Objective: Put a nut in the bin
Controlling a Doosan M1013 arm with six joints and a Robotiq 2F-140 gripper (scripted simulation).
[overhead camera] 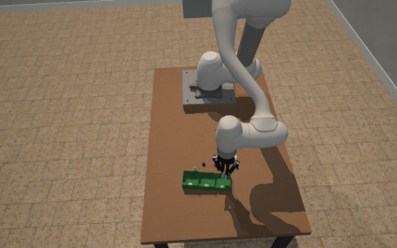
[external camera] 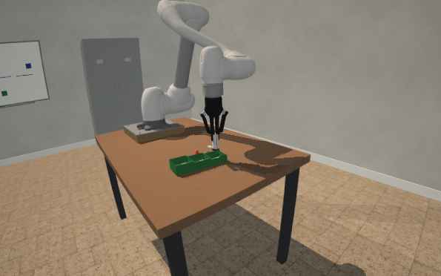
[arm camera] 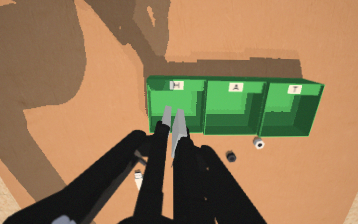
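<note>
The green bin strip (arm camera: pixel 235 107) has three compartments marked H (arm camera: pixel 176 100), A and T. It also shows in the top and exterior views (overhead camera: pixel 207 181) (external camera: pixel 198 162). My gripper (arm camera: pixel 171 117) hangs just above the near edge of bin H, also seen from the side (external camera: pixel 215 145). Its fingers are shut with only a thin gap, and I see nothing between the tips. A white nut (arm camera: pixel 258 143) and a dark nut (arm camera: pixel 231 156) lie on the table just outside the bins, near A and T.
A small white part (arm camera: pixel 138 177) lies on the table beside my fingers, partly hidden by them. A small red thing (external camera: pixel 196 151) lies behind the bins. The arm's grey base plate (overhead camera: pixel 209 91) stands at the far end of the table.
</note>
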